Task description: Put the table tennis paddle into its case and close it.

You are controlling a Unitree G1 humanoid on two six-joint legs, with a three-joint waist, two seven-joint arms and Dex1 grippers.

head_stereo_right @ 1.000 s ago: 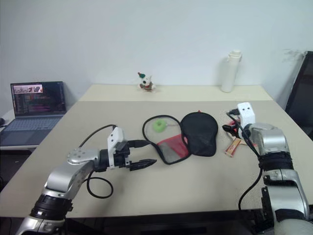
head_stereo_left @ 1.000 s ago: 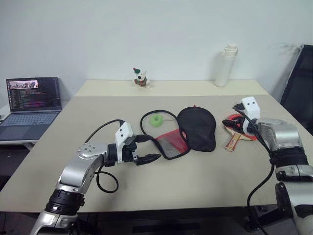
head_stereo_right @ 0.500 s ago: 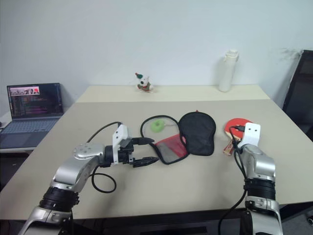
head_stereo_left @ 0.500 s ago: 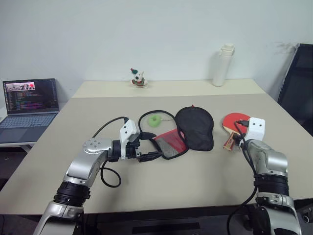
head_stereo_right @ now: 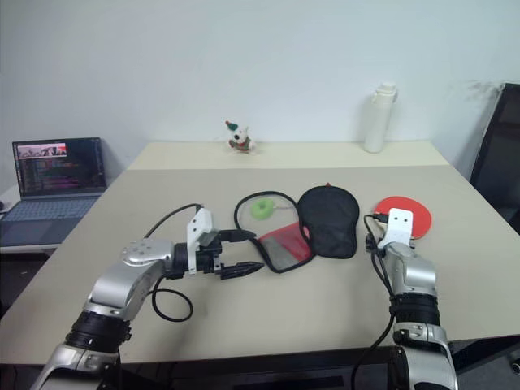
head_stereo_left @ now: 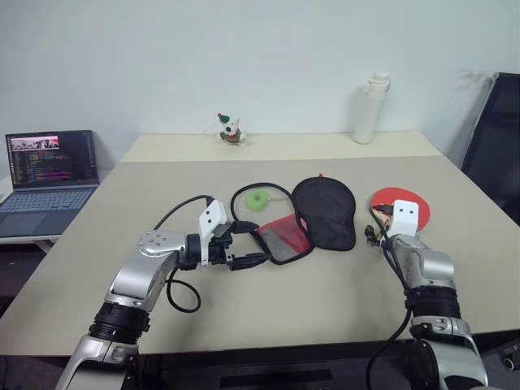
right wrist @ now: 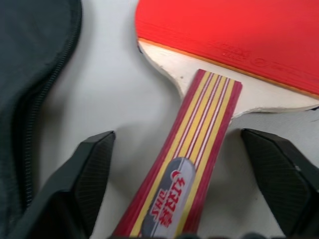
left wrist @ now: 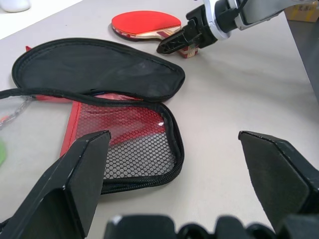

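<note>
paddle: the table tennis paddle (head_stereo_left: pixel 400 201) lies flat on the tabletop (head_stereo_left: pixel 325 284), red face up, handle toward 7 o'clock, at about 3 o'clock from the case and apart from it.
right pincer: the right pincer (right wrist: pixel 174 199) has its two fingers (right wrist: pixel 87 174) spread wide, one on each side of the handle, which lies in the gap with neither finger seen touching it.
right pincer, change: a second ago it was higher and over the blade, hiding much of the red face; it has since come down toward the near end of the handle, so more of the blade now shows.
case: the case (head_stereo_left: pixel 313 219) lies open on the tabletop centre, black half at 3 o'clock, red mesh half (left wrist: pixel 124 144) at 9 o'clock, zip undone.
left pincer: the left pincer (head_stereo_left: pixel 248 248) hovers just beside the mesh half at its 9 o'clock, fingers spread, holding nothing; it stays where it was.
green piece: a small green object (head_stereo_left: pixel 259 201) sits at 11 o'clock from the case, inside a black loop.
far edge: a white bottle (head_stereo_left: pixel 370 109) and a small figurine (head_stereo_left: pixel 230 129).
off the tabletop: an open laptop (head_stereo_left: pixel 49 175) at 9 o'clock.
</note>
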